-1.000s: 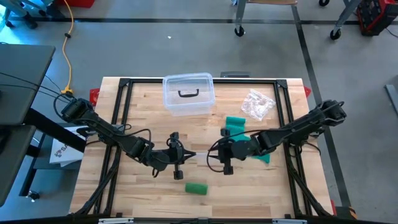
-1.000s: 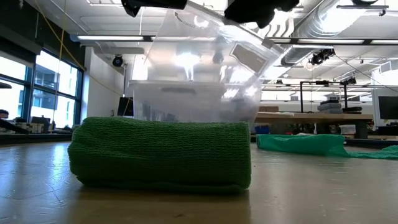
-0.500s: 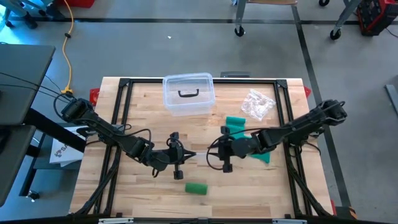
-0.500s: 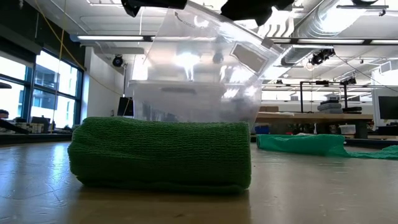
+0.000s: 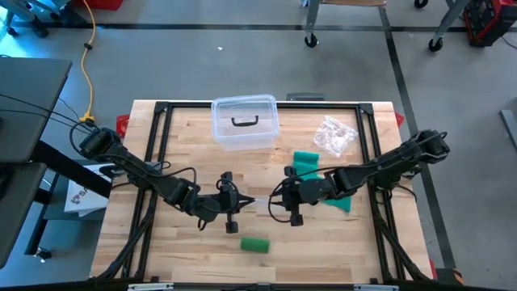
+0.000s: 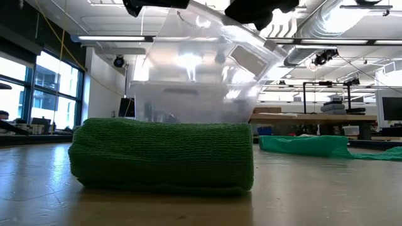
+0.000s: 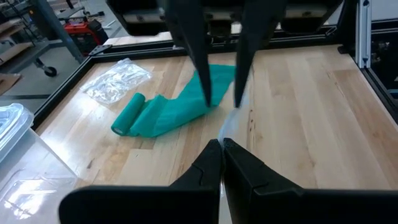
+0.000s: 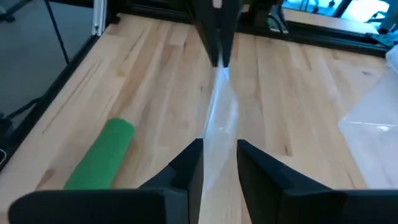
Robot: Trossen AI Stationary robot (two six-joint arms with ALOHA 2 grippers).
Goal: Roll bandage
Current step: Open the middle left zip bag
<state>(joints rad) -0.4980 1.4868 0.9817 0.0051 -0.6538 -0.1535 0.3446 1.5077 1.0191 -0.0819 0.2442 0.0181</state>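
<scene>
The left gripper (image 5: 249,202) is closed on one end of a clear plastic wrapper (image 8: 217,115), and the right gripper (image 5: 279,196) is around the opposite end, its fingers (image 8: 186,165) slightly apart; the wrapper spans the gap between them above the table (image 5: 178,242). The rolled green bandage (image 5: 255,245) lies on the table just beside the left gripper, on the side away from the lidded clear container (image 5: 245,121). The partly unrolled teal bandage (image 5: 311,166) lies near the right gripper, between it and the crumpled clear bag (image 5: 334,135).
</scene>
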